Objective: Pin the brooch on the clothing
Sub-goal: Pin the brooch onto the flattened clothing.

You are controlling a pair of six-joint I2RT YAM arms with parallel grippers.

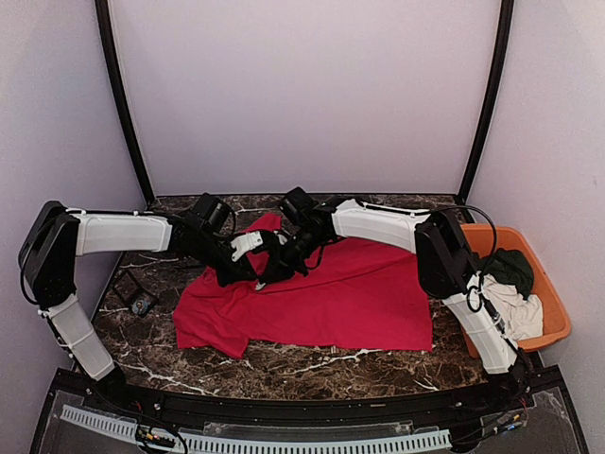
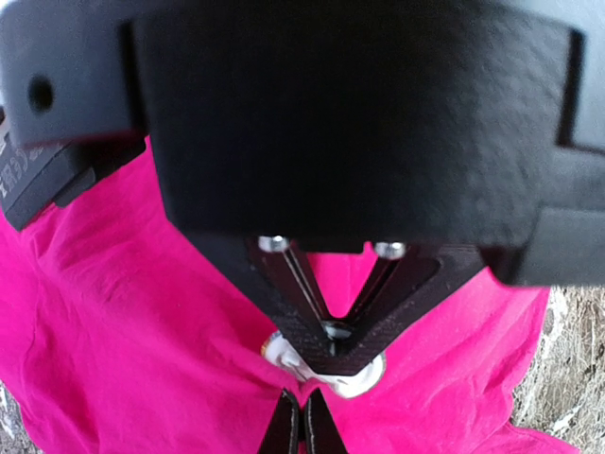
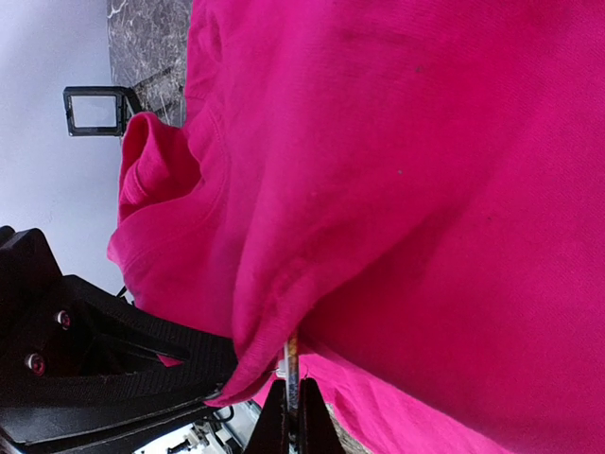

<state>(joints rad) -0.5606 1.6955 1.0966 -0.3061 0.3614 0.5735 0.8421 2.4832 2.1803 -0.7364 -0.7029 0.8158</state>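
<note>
Red T-shirt [image 1: 331, 293] lies spread on the marble worktop [image 1: 312, 364]. Left pincer [image 2: 331, 352] is closed on a raised fold. Right pincer [image 3: 291, 416] is clamped on the silvery brooch. Step judged: piercing. Next, the pin must pass through the fabric and latch.

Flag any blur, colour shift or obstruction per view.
Top external: sharp, evenly lit, T-shirt true red. Left wrist: right gripper looms close and soft, blocking the upper half; brooch rim glares; T-shirt reads magenta. Right wrist: fabric crisp, also magenta, shadowed folds toward the bottom.
</note>
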